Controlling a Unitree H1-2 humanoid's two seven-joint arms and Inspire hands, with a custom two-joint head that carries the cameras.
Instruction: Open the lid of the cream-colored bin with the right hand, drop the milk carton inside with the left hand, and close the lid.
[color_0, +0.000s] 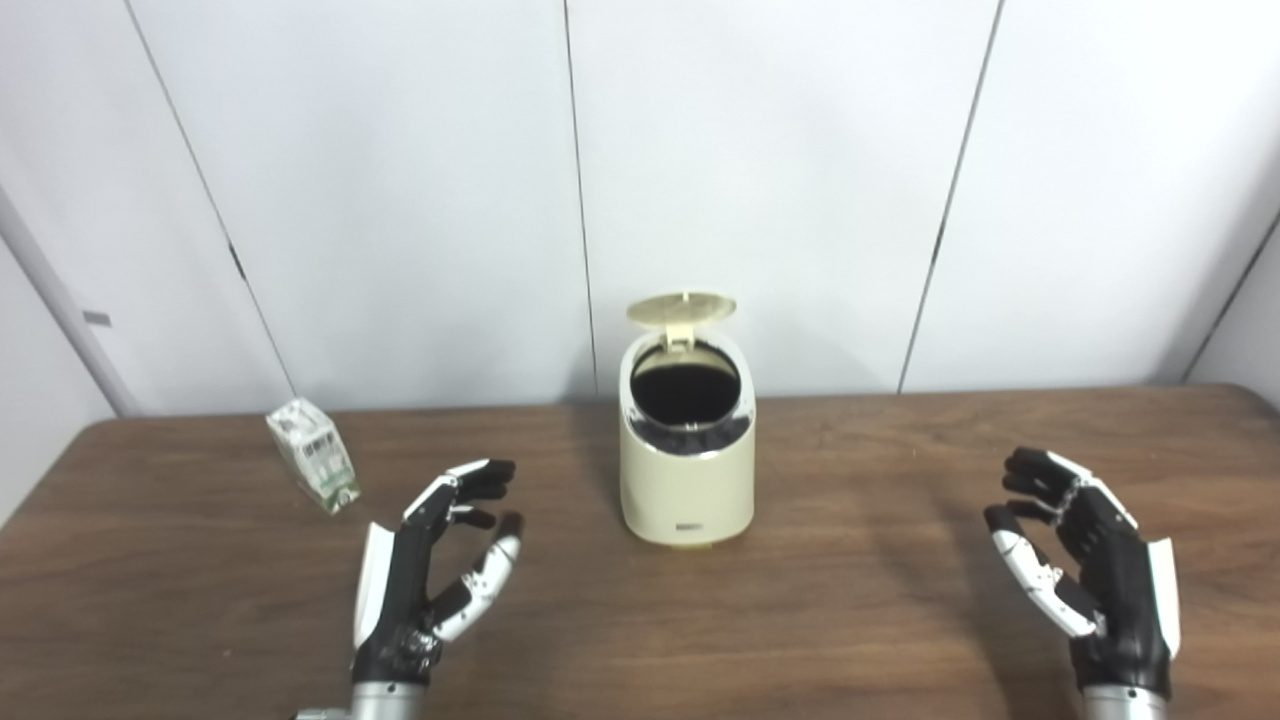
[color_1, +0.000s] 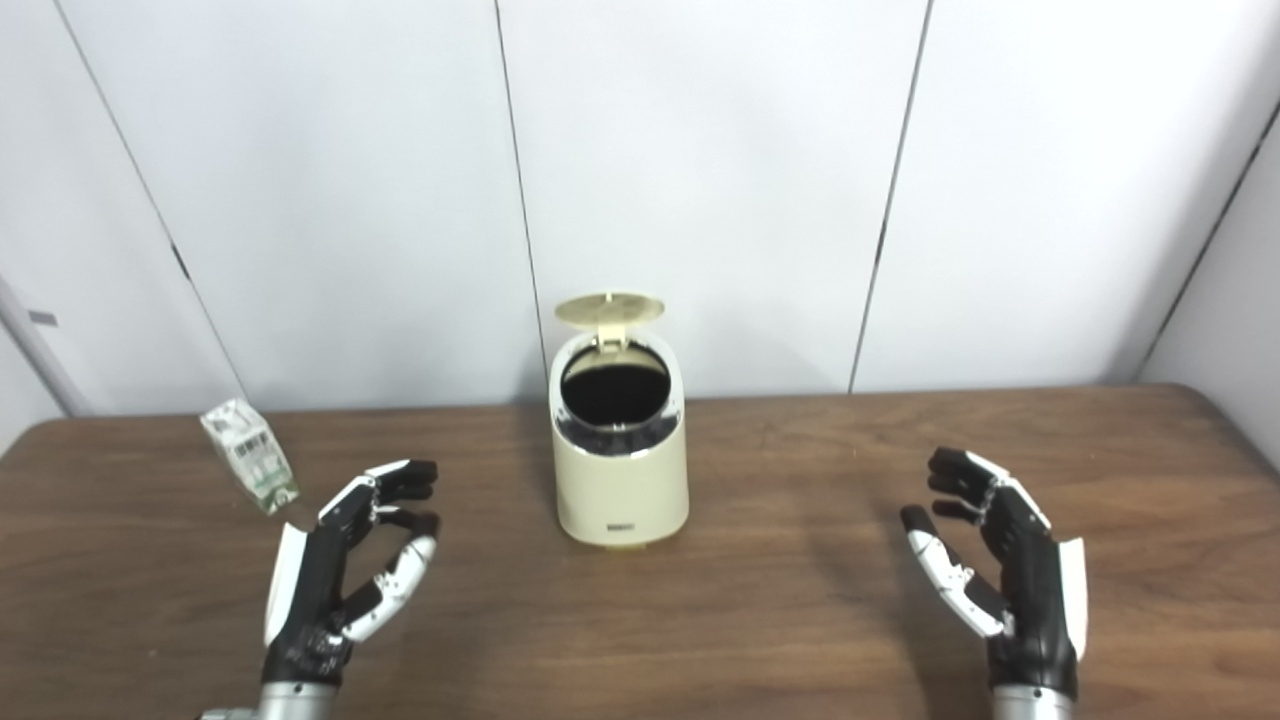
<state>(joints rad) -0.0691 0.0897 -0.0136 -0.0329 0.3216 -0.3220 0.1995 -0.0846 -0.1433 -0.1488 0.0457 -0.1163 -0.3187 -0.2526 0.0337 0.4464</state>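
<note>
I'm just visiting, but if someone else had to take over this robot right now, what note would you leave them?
Left robot hand: open, holding nothing, near the table's front.
Right robot hand: open, holding nothing, well right of the bin.
Cream-colored bin: centre of the table, lid standing open.
Milk carton: on the table, back left, beyond the left robot hand, untouched.
Done: lid opened.
Left: pick up the carton, drop it in, close the lid.

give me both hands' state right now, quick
left hand: open, holding nothing
right hand: open, holding nothing
</note>
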